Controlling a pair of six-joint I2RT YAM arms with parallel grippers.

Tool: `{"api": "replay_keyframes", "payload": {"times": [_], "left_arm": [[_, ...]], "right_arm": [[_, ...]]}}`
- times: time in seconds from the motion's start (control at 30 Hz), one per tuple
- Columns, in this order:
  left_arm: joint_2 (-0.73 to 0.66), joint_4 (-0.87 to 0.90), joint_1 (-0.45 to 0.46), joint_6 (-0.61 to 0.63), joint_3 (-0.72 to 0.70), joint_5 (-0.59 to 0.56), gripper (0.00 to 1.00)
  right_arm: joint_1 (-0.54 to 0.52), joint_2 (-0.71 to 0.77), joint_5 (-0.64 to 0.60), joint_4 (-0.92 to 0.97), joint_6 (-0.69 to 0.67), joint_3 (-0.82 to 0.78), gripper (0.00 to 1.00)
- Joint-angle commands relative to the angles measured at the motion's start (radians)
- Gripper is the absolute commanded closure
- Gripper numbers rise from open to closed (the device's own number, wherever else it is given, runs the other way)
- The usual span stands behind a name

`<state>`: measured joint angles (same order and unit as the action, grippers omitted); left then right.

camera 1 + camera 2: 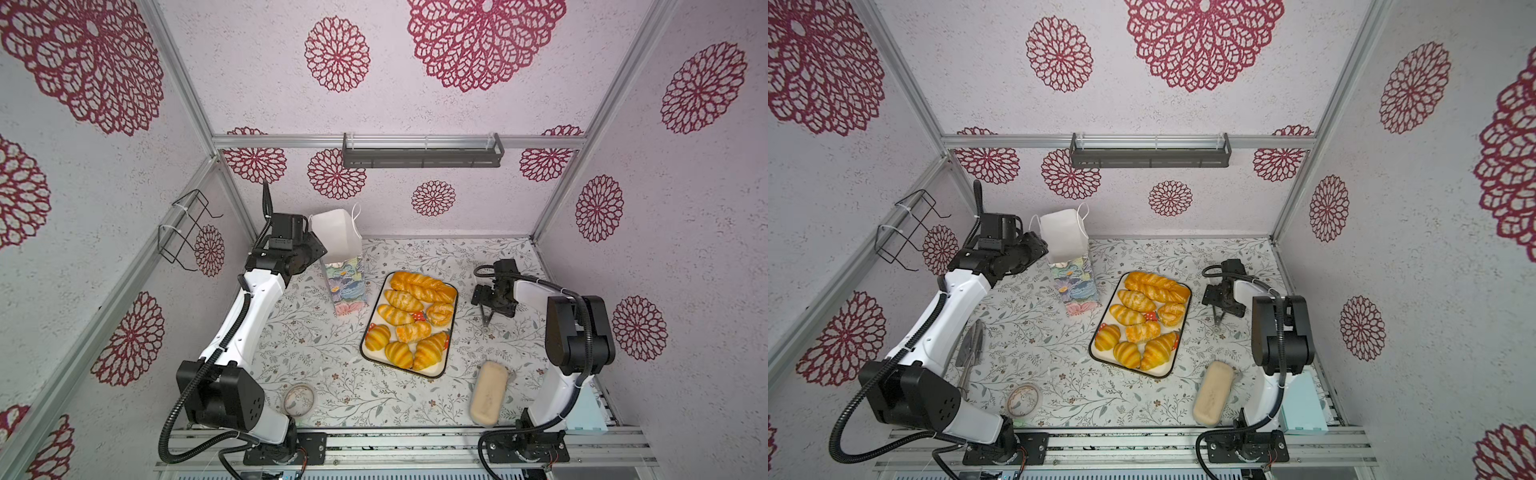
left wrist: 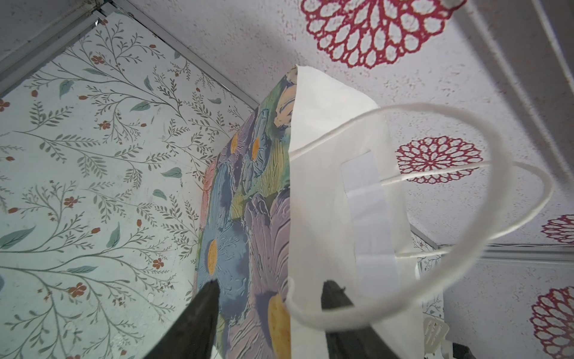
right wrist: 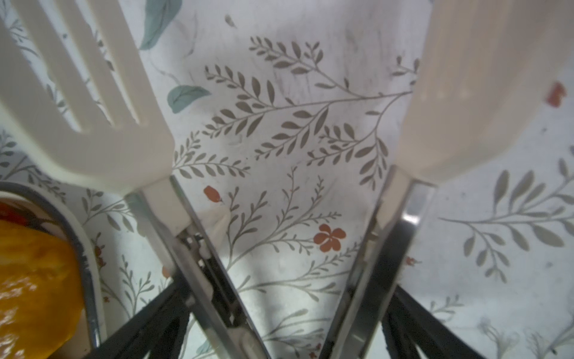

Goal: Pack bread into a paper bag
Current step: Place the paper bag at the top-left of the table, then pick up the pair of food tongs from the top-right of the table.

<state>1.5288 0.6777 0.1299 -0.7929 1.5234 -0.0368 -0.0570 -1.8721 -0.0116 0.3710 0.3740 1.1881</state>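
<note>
Several glossy golden pieces of bread point(image 1: 409, 320) point(image 1: 1142, 318) lie on a white, dark-rimmed tray point(image 1: 436, 368) in the middle of the table. The paper bag point(image 1: 338, 241) point(image 1: 1065, 237) stands upright behind and to the left of it, flowered outside, white inside. My left gripper point(image 1: 319, 248) point(image 2: 270, 286) is at the bag's rim. Its jaws are apart, one finger point(image 2: 211, 298) outside the flowered wall and the other inside. My right gripper point(image 1: 494, 305) point(image 3: 287, 289) is to the right of the tray, closed round white-headed metal tongs point(image 3: 192, 248) whose spread tips point(image 1: 485, 320) point down at the table. A piece of bread point(image 3: 31, 279) shows at the edge of the right wrist view.
A pale beige oblong block point(image 1: 489, 392) lies front right, with a teal box point(image 1: 1304, 403) to the right of it. A round roll point(image 1: 298, 400) sits front left and grey utensils point(image 1: 973, 340) lie beside the left arm. A wire rack point(image 1: 187, 232) hangs on the left wall and a shelf point(image 1: 422, 156) on the back wall.
</note>
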Motion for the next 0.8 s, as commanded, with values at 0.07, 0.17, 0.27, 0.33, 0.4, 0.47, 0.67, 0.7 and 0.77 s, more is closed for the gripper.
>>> {"api": "replay_keyframes", "payload": {"times": [0.07, 0.17, 0.27, 0.33, 0.4, 0.47, 0.67, 0.7, 0.77], "left_arm": [[-0.012, 0.032, -0.007, 0.025, 0.042, -0.01, 0.44], [-0.019, 0.038, -0.009, 0.031, 0.043, -0.015, 0.47], [-0.024, 0.043, -0.013, 0.036, 0.044, -0.014, 0.5], [-0.026, 0.046, -0.015, 0.038, 0.047, -0.014, 0.5], [-0.027, 0.048, -0.016, 0.043, 0.051, -0.014, 0.5], [-0.024, 0.05, -0.016, 0.045, 0.055, -0.014, 0.5], [-0.019, 0.066, -0.018, 0.056, 0.074, -0.013, 0.5], [-0.018, 0.066, -0.018, 0.058, 0.076, -0.013, 0.5], [-0.019, 0.068, -0.019, 0.06, 0.079, -0.011, 0.5]], "right_arm": [[-0.006, -0.016, -0.049, 0.01, -0.031, 0.04, 0.07], [-0.01, -0.03, -0.055, 0.013, -0.036, 0.045, 0.1], [-0.015, -0.032, -0.057, 0.016, -0.038, 0.043, 0.13], [-0.023, -0.03, -0.067, 0.017, -0.042, 0.038, 0.13], [-0.03, -0.037, -0.074, 0.02, -0.05, 0.041, 0.14], [-0.035, -0.045, -0.087, 0.027, -0.051, 0.046, 0.16], [-0.041, -0.028, -0.122, 0.032, -0.052, 0.038, 0.28], [-0.041, -0.021, -0.126, 0.03, -0.052, 0.035, 0.29], [-0.043, -0.006, -0.129, 0.025, -0.05, 0.028, 0.31]]}}
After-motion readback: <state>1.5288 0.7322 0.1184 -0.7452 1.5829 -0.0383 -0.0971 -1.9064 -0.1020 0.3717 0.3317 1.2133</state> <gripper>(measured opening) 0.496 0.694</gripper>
